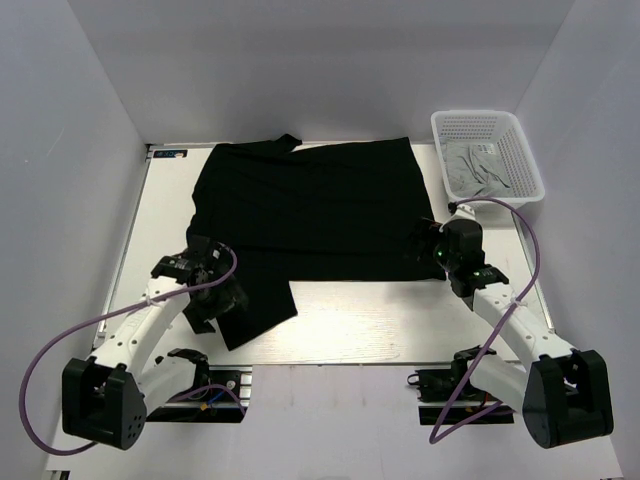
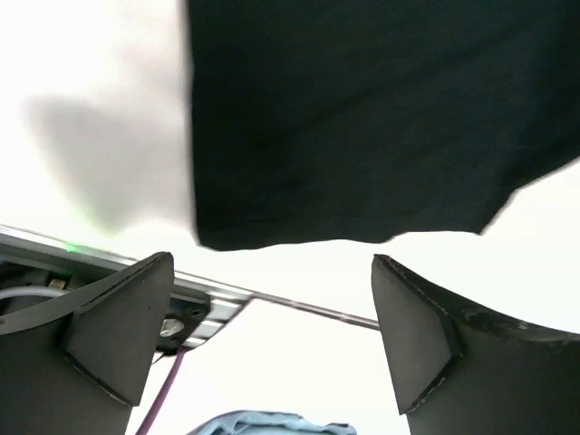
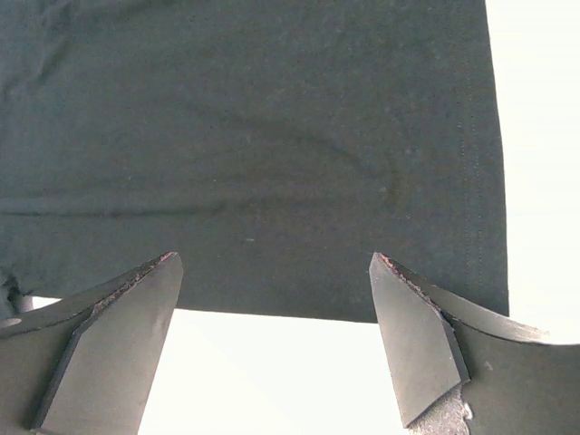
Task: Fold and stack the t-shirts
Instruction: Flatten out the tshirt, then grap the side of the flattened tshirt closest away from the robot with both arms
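Two t-shirts and two claws, entered in order.

Item 1: black t-shirt (image 1: 310, 210). It is spread flat across the far half of the table (image 1: 350, 325), with one sleeve trailing toward my left base. The right wrist view shows a few shallow wrinkles.

Item 2: light grey t-shirt (image 1: 478, 168). It is crumpled inside the white mesh basket (image 1: 532, 170) at the far right corner, well apart from both claws.

Left gripper (image 2: 272, 272): jaws wide apart with nothing between them. The black sleeve hem lies just ahead of the tips.

Right gripper (image 3: 272, 267): likewise spread wide and empty. It is poised at the shirt's near side edge, close to the right corner.

Handling, as I judge it:
- The cloth is thin, light and limp, with no stiffness to carry a fold, so an edge lifted at one point will sag and drag.
- It is likely to slide easily on the smooth tabletop.
- It is not fragile.

Best hold: pinch the hem or sleeve edge itself, one claw at each side. I would keep low to the table, so the fold comes over evenly.
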Action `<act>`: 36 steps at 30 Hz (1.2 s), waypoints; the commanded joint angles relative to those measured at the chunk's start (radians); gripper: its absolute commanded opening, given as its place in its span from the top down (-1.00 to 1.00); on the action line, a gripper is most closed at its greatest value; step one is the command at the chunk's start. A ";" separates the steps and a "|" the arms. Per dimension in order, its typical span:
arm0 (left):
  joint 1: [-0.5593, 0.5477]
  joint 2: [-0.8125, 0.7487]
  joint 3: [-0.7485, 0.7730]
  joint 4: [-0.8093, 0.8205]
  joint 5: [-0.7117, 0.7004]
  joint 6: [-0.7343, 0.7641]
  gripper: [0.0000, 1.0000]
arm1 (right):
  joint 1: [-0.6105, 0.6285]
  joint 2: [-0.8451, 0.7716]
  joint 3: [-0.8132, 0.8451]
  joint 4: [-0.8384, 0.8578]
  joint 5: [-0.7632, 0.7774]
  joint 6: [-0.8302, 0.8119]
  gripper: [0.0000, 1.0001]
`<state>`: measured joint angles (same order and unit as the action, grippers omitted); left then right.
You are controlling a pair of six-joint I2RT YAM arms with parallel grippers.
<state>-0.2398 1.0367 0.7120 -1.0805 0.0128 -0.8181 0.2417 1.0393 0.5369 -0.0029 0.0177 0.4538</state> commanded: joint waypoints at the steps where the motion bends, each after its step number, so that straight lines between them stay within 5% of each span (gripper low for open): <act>1: -0.019 0.019 -0.077 -0.029 -0.018 -0.068 -1.00 | -0.004 -0.018 -0.011 0.044 0.037 0.005 -0.80; 13: -0.092 0.198 -0.151 0.133 -0.037 -0.228 -1.00 | -0.005 0.005 -0.017 0.052 0.080 0.009 -0.80; 18: -0.124 0.284 -0.082 0.088 -0.111 -0.228 -0.78 | -0.008 0.002 -0.014 0.035 0.109 0.019 -0.80; 31: -0.124 0.270 -0.155 0.162 -0.131 -0.248 0.49 | -0.007 0.002 -0.008 0.004 0.149 0.037 -0.80; 34: -0.124 0.258 -0.155 0.188 -0.099 -0.248 1.00 | -0.008 0.007 -0.002 -0.032 0.159 0.049 -0.80; 36: -0.124 0.217 -0.135 0.188 -0.068 -0.216 1.00 | -0.008 0.017 0.018 -0.087 0.183 0.078 -0.80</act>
<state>-0.3630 1.2812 0.5983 -0.9215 -0.0002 -1.0554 0.2359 1.0431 0.5259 -0.0238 0.1516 0.4934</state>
